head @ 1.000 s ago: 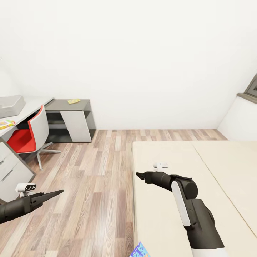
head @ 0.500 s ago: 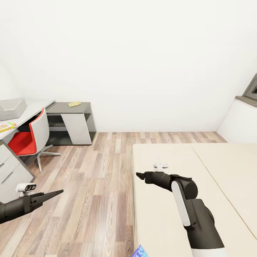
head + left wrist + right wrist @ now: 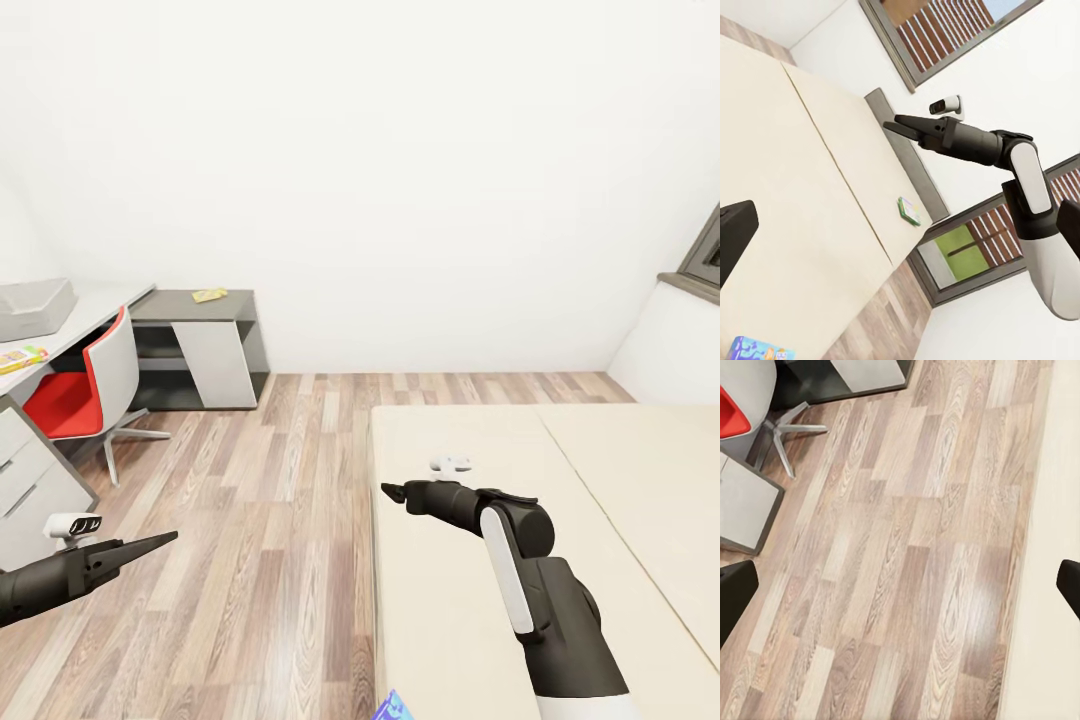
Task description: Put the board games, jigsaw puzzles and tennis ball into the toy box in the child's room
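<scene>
Head view: in transit beside bed (image 3: 450,590), nothing in hand. Left gripper (image 3: 170,538) out over floor (image 3: 290,520), right gripper (image 3: 388,490) out over near edge of mattress. Both carried low and forward, probably to keep them free of furniture while the base moves.

Right wrist view: fingers (image 3: 735,592) at opposite margins, well apart, bare planks between, so spread and empty. Left wrist view: same layout, one finger at one margin, dark shape at the other probably its mate. Judged spread and empty too.

Task things:
- Blue board game (image 3: 393,708) on bed, cut off by lower edge of head view, near the robot's trunk. Seen again in left wrist view.
- Green board game (image 3: 911,210) flat on far part of bed, just beside the wall.
- Grey toy box (image 3: 35,305) on table (image 3: 100,305), far left, behind red chair (image 3: 70,395).
- Small coloured flat item (image 3: 20,357) on table in front of box; too small to say which toy.

All well apart from both grippers. Likely next: reach for one of the two bed games.

Against a second ago: whole picture shifted, table and box sitting lower and a little rightward, blue game showing less, so camera moved, not the things. Arms in the same pose throughout.
</scene>
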Available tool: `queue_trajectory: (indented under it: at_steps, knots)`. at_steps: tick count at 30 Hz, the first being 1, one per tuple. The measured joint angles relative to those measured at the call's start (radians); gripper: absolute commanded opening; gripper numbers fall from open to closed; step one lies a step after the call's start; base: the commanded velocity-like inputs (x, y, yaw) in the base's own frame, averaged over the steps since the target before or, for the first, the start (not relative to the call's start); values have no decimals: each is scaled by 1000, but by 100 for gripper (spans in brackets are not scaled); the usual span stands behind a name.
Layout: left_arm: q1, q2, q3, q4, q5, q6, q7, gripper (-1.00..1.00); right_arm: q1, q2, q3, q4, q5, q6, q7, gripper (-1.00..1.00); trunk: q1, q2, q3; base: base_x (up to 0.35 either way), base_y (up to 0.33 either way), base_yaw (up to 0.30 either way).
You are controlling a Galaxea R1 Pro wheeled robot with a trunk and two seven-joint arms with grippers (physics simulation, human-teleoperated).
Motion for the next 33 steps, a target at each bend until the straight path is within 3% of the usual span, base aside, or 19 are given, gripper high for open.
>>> queue_trajectory:
  at_steps: [16, 33]
  knots:
    - [0, 0, 0, 0, 0, 0, 0, 100, 0, 0, 0, 0, -3, 0, 0, 100, 0, 0, 0, 0, 10, 0]
    - [0, 1, 0, 0, 0, 2, 0, 100, 0, 0, 0, 1, -6, -40, 0, 100, 0, 0, 0, 0, 202, 0]
